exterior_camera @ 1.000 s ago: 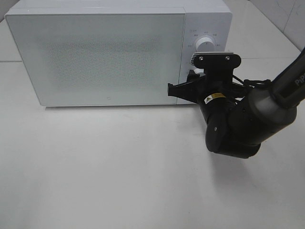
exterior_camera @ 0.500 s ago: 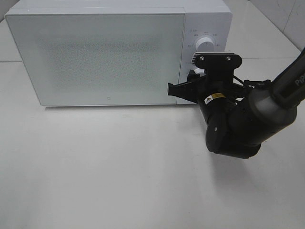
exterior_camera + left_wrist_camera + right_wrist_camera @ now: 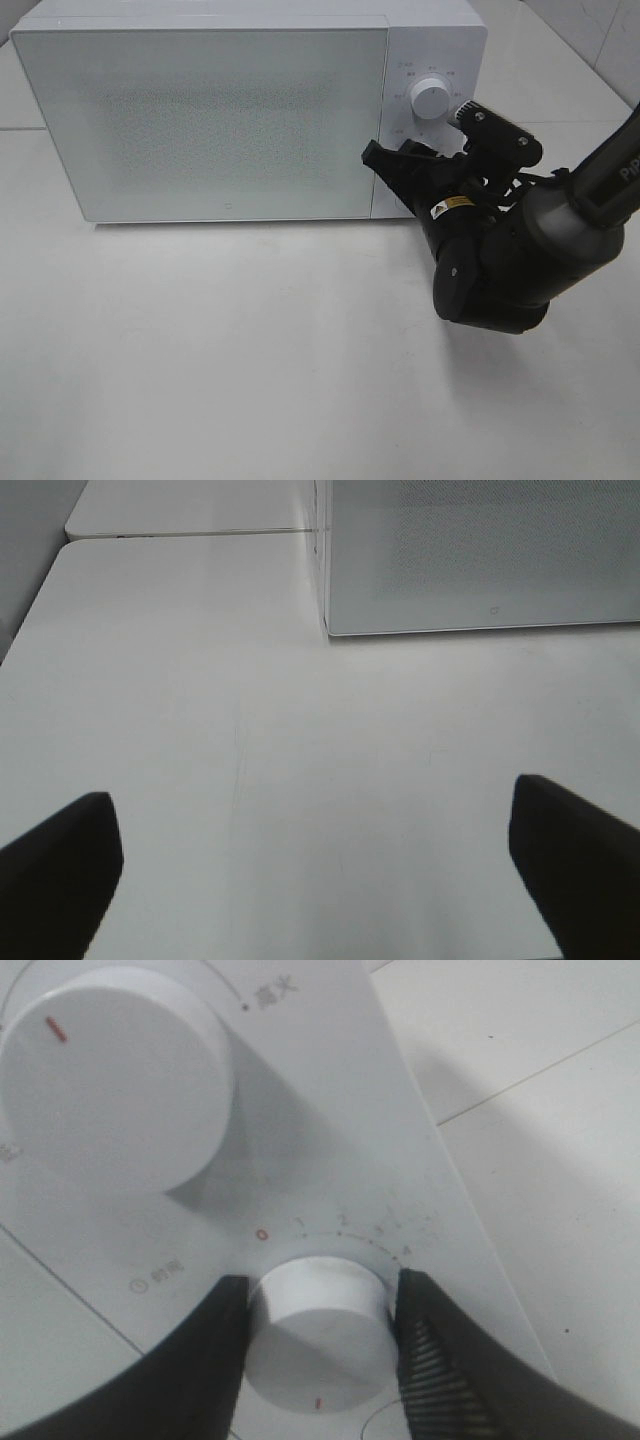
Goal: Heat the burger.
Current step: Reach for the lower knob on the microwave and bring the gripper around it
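Microwave (image 3: 220,110) fills the upper left and centre of the high view, standing on the white table (image 3: 250,350). Its door (image 3: 200,120) is shut and frosted, so the inside can't be seen. Burger: not visible in any view, location can't be told.

Control panel (image 3: 425,60) is at the upper right of the high view. The upper knob (image 3: 430,97) is fully exposed there. In the wrist view its red mark (image 3: 57,1029) is near the rim. The lower knob (image 3: 320,1335) is hidden in the high view by the right arm.

Right gripper (image 3: 320,1330) is clamped on the lower knob, w/ one finger (image 3: 195,1360) on each side. A scale 0–4 is printed by the knob, and the knob's own red tick lies on the side away from that scale.

Left gripper (image 3: 320,870) has its fingers wide apart w/ nothing between them, over bare table. A microwave corner is in the upper right of that view.

Vs 0.5 s ago: the right wrist has rolled clockwise. The wrist camera mount (image 3: 495,135), level before, is now tilted down to the right and has cleared the upper knob. The forward finger tip has risen. Microwave is unmoved.
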`<state>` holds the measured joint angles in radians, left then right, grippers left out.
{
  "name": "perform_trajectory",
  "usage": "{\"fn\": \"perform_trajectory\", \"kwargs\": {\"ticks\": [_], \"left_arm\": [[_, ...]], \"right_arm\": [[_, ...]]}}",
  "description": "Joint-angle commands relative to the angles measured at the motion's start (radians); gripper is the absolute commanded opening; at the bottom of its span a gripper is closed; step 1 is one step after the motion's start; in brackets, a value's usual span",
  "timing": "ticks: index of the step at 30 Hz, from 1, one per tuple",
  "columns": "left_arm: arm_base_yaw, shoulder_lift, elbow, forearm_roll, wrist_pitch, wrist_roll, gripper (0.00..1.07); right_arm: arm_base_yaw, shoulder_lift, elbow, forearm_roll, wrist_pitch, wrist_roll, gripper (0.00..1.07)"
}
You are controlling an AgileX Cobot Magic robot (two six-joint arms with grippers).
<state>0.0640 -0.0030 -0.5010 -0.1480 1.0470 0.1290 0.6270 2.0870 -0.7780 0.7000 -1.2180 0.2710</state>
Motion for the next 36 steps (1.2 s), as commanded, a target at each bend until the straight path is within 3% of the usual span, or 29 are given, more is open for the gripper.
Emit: {"fn": "perform_trajectory", "kwargs": {"ticks": [1,36], "left_arm": [[-0.007,-0.028,0.004,-0.004,-0.008,-0.007,1.03],[-0.007,-0.028,0.004,-0.004,-0.008,-0.007,1.03]], "right_arm": [[0.002,-0.003,-0.004,-0.036,0.023,0.148,0.03],[0.002,-0.003,-0.004,-0.016,0.01,1.126,0.04]]}}
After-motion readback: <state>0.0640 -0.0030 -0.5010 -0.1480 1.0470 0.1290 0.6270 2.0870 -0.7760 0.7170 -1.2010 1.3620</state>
